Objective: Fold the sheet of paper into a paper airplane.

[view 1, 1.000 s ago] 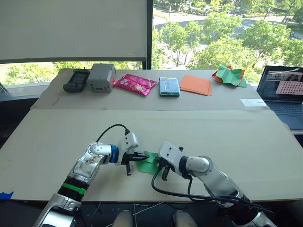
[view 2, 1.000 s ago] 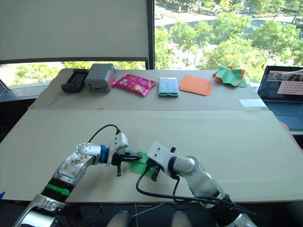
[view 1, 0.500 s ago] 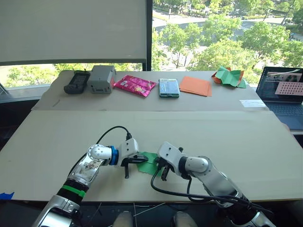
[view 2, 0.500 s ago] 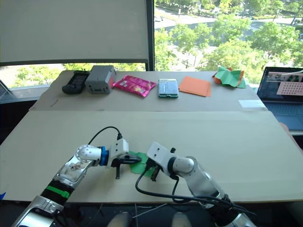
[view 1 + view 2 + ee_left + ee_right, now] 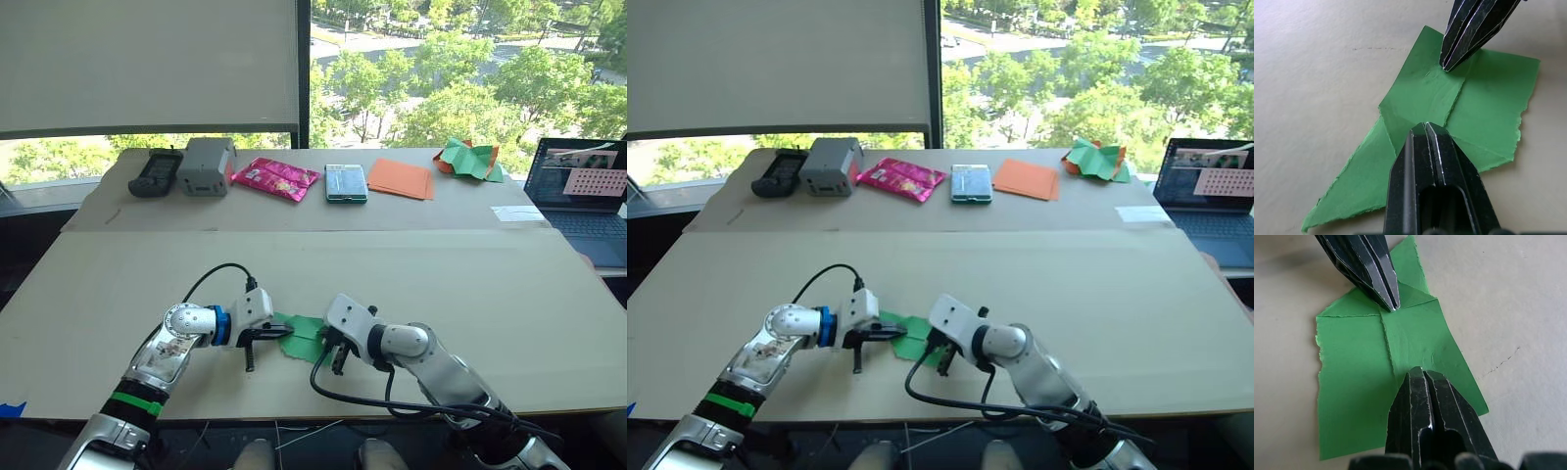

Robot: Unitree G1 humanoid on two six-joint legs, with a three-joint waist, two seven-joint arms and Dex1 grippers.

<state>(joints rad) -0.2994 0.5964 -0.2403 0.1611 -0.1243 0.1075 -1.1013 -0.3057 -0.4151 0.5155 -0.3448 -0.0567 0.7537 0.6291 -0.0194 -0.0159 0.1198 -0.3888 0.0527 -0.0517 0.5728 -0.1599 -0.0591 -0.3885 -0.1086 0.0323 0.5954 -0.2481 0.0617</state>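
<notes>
The green sheet of paper (image 5: 306,337) lies flat near the front edge of the tan table (image 5: 411,274). It is folded to a pointed wedge with one flap over its middle (image 5: 1422,95) and ragged edges. My left gripper (image 5: 280,333) is shut, its tips pressed onto the sheet's left part (image 5: 1425,128). Facing it from the right, my right gripper (image 5: 335,352) is also shut, with its tips (image 5: 1418,373) resting on the flap. The two pairs of tips stand a short way apart on the paper.
On the rear table lie a black device (image 5: 157,171), a grey box (image 5: 206,164), a pink packet (image 5: 275,178), a small teal box (image 5: 345,182), orange sheets (image 5: 405,177) and a crumpled green-and-orange heap (image 5: 470,159). A laptop (image 5: 583,196) sits at far right.
My left forearm has sunk lower and drawn slightly left, its tips staying on the paper. The right gripper has held still, but the sheet's left part has opened out into a point. The view has shifted a little.
</notes>
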